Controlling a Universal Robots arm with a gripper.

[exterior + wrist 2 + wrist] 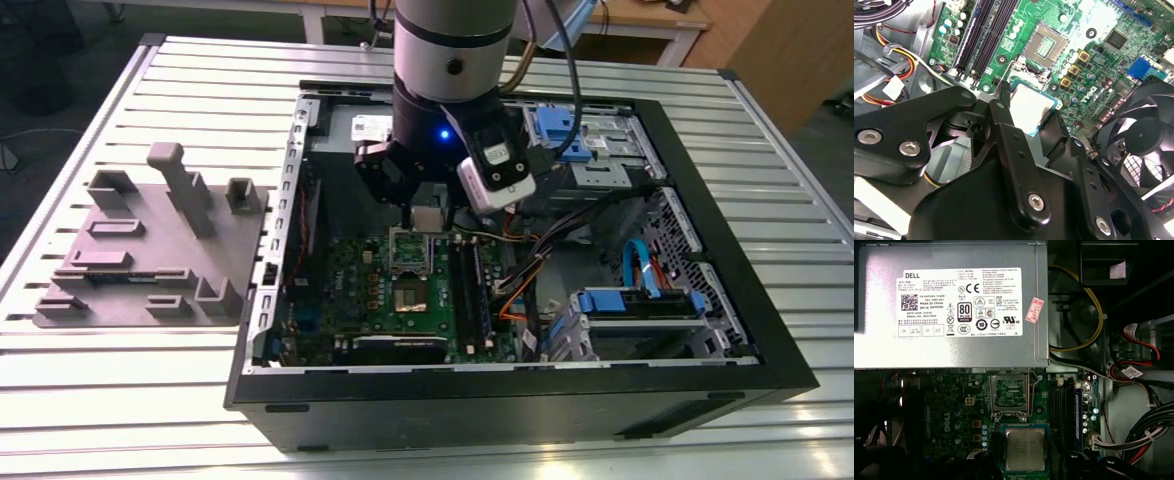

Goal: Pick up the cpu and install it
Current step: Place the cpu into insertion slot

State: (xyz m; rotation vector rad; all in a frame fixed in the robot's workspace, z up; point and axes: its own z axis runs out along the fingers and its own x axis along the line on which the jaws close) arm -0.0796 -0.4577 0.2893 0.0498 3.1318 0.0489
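Silver-grey cpu [1025,450] is clamped by its edges between the gripper's [1031,111] black fingers [1003,112], which are closed narrowly on it. Its top face is level, evidently so the underside can meet the contacts flat. It hangs above the motherboard [954,415], just beside the open socket [1010,395], not yet seated. The power supply box [949,305] lies beyond the socket.
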